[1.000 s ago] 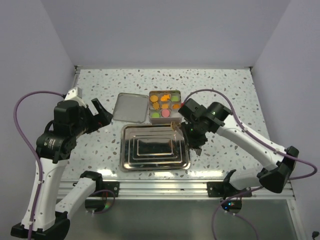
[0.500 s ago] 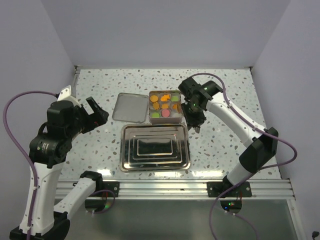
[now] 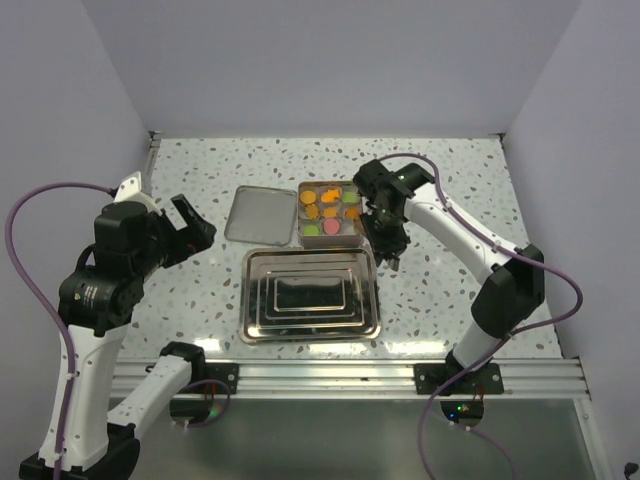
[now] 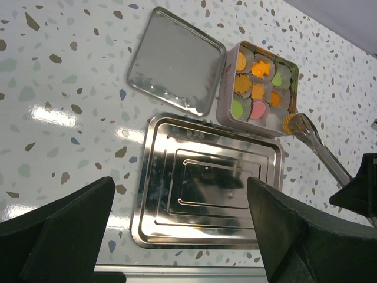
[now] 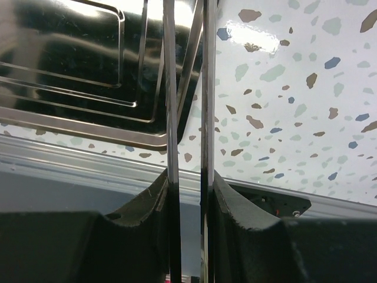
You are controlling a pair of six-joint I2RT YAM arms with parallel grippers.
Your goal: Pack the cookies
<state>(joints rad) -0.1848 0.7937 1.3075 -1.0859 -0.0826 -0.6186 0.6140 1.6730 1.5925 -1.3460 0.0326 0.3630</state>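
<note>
An open square tin (image 3: 301, 222) holds several cookies (image 3: 328, 211) in white paper cups: orange, green and pink ones. They also show in the left wrist view (image 4: 258, 89). My right gripper (image 3: 385, 228) is by the tin's right side, shut on metal tongs (image 5: 167, 88). In the left wrist view the tongs (image 4: 321, 154) pinch an orange cookie (image 4: 289, 123) at the tin's near right corner. I cannot tell if it touches the tin. My left gripper (image 3: 197, 225) is open and empty, raised left of the lid.
The tin's lid (image 3: 262, 214) lies flat to the left of the tin. A steel tray (image 3: 311, 295) with nothing on it sits in front of both, also seen in the left wrist view (image 4: 206, 188). The table's metal front rail (image 3: 330, 375) runs below.
My right gripper has carried the tongs and orange cookie from the tray's far right corner up to the tin's right side. My left arm has drawn back and up slightly.
</note>
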